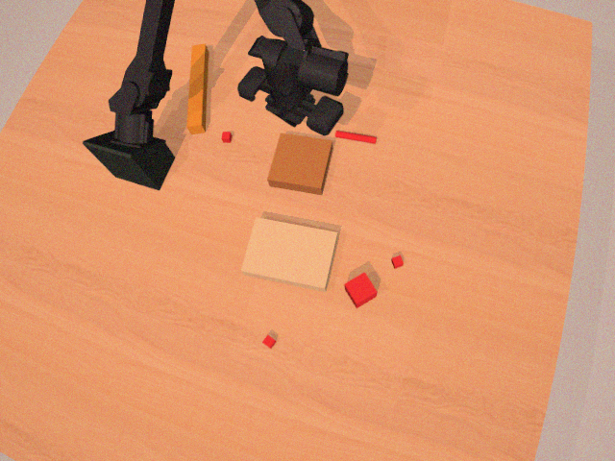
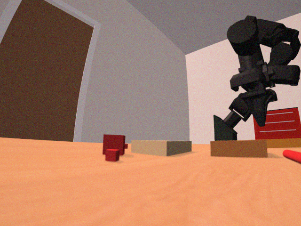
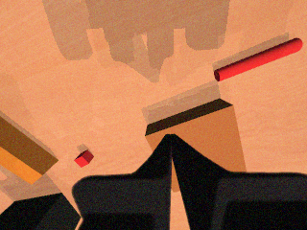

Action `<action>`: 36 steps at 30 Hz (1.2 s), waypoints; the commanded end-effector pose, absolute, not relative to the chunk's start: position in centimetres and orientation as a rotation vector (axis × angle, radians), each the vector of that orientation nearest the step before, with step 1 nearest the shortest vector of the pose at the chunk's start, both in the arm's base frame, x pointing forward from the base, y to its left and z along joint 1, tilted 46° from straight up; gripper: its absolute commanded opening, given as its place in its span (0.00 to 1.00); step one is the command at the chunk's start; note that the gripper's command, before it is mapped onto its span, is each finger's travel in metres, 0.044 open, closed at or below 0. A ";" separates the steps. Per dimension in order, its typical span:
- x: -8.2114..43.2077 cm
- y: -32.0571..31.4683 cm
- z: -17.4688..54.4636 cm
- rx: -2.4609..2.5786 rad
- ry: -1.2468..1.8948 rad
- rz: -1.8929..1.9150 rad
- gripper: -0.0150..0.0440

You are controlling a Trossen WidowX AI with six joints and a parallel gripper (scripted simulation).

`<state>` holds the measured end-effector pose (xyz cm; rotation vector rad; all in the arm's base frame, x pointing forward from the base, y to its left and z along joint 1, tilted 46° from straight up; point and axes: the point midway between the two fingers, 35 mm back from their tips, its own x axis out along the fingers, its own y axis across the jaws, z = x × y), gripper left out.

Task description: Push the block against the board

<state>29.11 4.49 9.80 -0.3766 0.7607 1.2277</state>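
Note:
The brown square block (image 1: 300, 160) (image 2: 238, 149) (image 3: 216, 136) lies flat on the table. The pale rectangular board (image 1: 291, 253) (image 2: 149, 147) lies flat in front of it in the top view, with a strip of table between them. They do not touch. Their sides run about parallel, and their right edges look roughly in line there. My gripper (image 1: 296, 124) (image 2: 261, 125) (image 3: 170, 138) is shut and empty. Its tips are in the air, higher than the block's top, near the block's side away from the board. The fingers hide part of the block in the wrist view.
An orange bar (image 1: 197, 89) (image 3: 19, 153) and a black arm-like object with a wedge head (image 1: 131, 160) (image 2: 221, 128) stand left. A red rod (image 1: 356, 136) (image 3: 259, 59) lies beside the block. A red cube (image 1: 360, 289) (image 2: 113, 143) is right of the board. Small red cubes lie around.

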 end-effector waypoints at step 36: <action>31.9 9.3 7.4 -0.640 0.543 1.358 0.25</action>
